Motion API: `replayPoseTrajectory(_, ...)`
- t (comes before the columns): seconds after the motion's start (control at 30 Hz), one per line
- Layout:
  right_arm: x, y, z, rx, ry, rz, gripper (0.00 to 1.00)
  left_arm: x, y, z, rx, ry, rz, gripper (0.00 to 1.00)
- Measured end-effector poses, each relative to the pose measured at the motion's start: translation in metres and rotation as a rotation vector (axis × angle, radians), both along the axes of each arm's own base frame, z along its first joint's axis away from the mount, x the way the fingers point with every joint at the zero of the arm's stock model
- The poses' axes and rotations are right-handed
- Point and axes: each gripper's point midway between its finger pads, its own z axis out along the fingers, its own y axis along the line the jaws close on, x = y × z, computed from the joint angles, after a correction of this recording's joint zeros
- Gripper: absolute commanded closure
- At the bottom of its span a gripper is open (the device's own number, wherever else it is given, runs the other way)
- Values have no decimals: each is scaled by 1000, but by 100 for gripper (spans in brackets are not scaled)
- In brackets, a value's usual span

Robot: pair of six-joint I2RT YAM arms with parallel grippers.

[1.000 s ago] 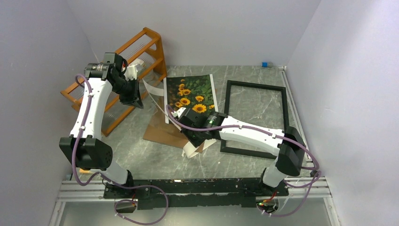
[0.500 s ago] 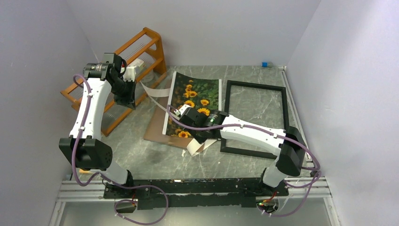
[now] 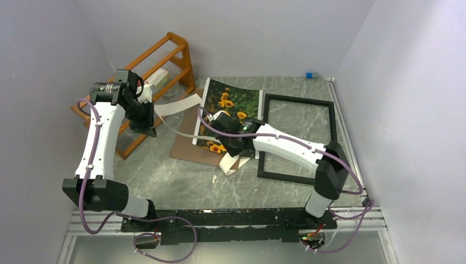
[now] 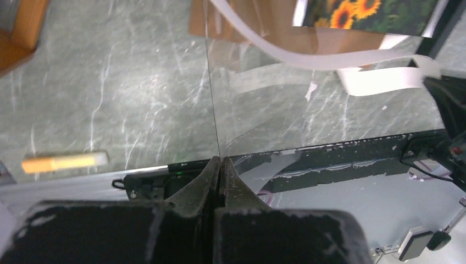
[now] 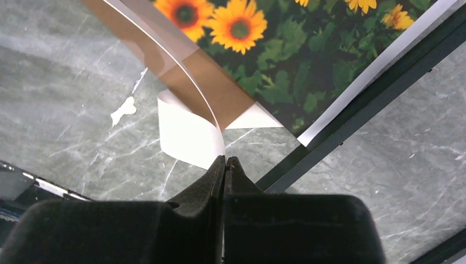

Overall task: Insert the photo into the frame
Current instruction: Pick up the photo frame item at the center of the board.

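Observation:
The photo (image 3: 233, 104), sunflowers face up, rests tilted on a brown backing board (image 3: 189, 148), its right edge beside the frame's left rail. The black frame (image 3: 299, 99) lies flat to the right. My right gripper (image 3: 231, 158) is shut on one end of a white mat border (image 5: 187, 137) just left of the frame rail (image 5: 351, 126), with the photo (image 5: 286, 55) beyond it. The mat (image 3: 178, 104) bows across toward my left gripper (image 3: 149, 127), raised near the rack. That left gripper (image 4: 220, 160) is shut on the edge of a thin clear sheet (image 4: 264, 110).
An orange wooden rack (image 3: 165, 55) stands at the back left, close behind the left arm. A small blue object (image 3: 309, 75) sits by the back wall. A white paper scrap (image 3: 214, 179) lies on the grey marble table in front of the board.
The photo has slid right, up to the frame's left rail. The right gripper moved back and right with the mat; the left arm swung slightly left and toward the front, stretching the mat.

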Motion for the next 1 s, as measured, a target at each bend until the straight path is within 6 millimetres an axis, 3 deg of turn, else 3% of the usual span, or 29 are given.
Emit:
replayPoseTrajectory(0.03, 3, -1, -2, 7, 8, -19, 92, -4, 4, 0, 20, 19, 24, 98)
replayPoseTrajectory(0.1, 8, -2, -3, 28, 20, -45, 70, -7, 9, 2, 49, 37, 62, 97)
replayPoseTrajectory(0.2, 14, 8, 1, 95, 30, -42, 38, 4, 12, 22, 62, 4, 107, 97)
replayPoseTrajectory(0.3, 12, 24, 6, 175, 57, 16, 25, 22, 5, 49, 46, -88, 126, 97)
replayPoseTrajectory(0.4, 3, 40, 16, 268, 94, 89, 17, 28, -6, 63, 24, -134, 129, 98)
replayPoseTrajectory(0.57, -9, 59, 51, 452, 120, 194, 15, 25, -14, 62, 1, -106, 159, 97)
replayPoseTrajectory(0.73, 9, 55, 89, 598, 79, 188, 14, 36, -17, 73, -22, -126, 193, 97)
replayPoseTrajectory(0.87, 25, 50, 99, 638, 46, 149, 14, 45, -23, 100, -77, -209, 217, 97)
replayPoseTrajectory(1.0, 24, 55, 112, 649, 25, 163, 14, 37, -27, 106, -117, -216, 247, 98)
